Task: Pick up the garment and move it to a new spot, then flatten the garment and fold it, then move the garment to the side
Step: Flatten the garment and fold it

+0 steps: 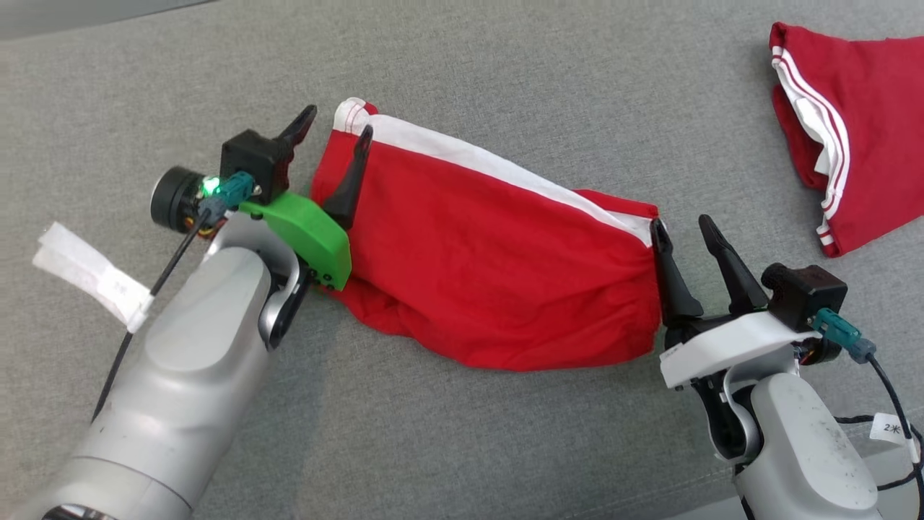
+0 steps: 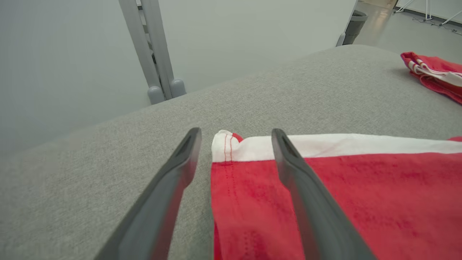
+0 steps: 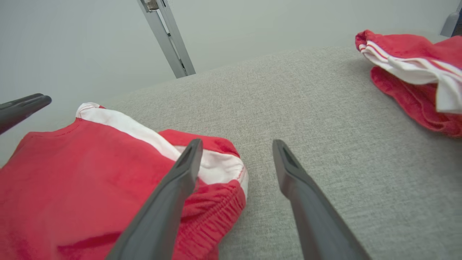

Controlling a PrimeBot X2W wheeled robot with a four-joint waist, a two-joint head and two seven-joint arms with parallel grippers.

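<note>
Since the red shorts (image 1: 491, 274) are laid lengthwise across mid-frame, seemingly for flattening, their ends are straddled by the left gripper (image 1: 339, 120) and right gripper (image 1: 680, 221), spread wide, nothing held.

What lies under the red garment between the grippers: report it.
The red garment lies on the grey fabric surface, which shows all around it. Anything directly beneath the cloth is covered and cannot be told.
</note>
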